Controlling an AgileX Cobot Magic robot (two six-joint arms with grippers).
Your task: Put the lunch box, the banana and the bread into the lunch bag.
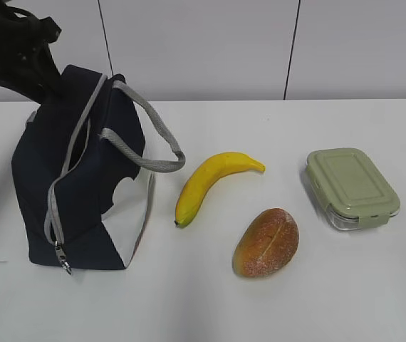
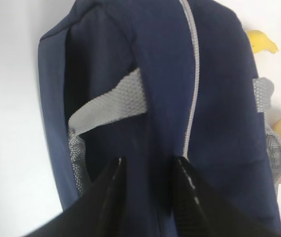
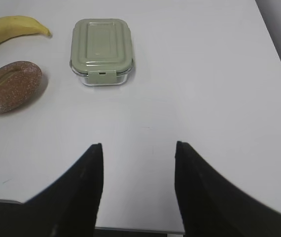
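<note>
The navy lunch bag (image 1: 82, 185) stands at the left, its grey zipper partly undone. My left arm (image 1: 18, 50) reaches to its top rear corner. In the left wrist view my left gripper (image 2: 150, 160) has its fingers apart, straddling the lunch bag (image 2: 214, 98) fabric beside the zipper line. The banana (image 1: 210, 184) lies mid-table, the bread (image 1: 266, 244) in front of it, the green-lidded lunch box (image 1: 350, 187) at the right. My right gripper (image 3: 138, 145) hovers open over bare table, nothing between its fingers, with the lunch box (image 3: 101, 49), banana (image 3: 7, 29) and bread (image 3: 10, 86) beyond it.
A grey strap handle (image 1: 153, 135) arches from the bag toward the banana. The metal zip pull (image 1: 63, 258) hangs at the bag's lower front corner. A white panelled wall stands behind the white table (image 1: 345, 299), whose right edge (image 3: 278, 49) shows in the right wrist view.
</note>
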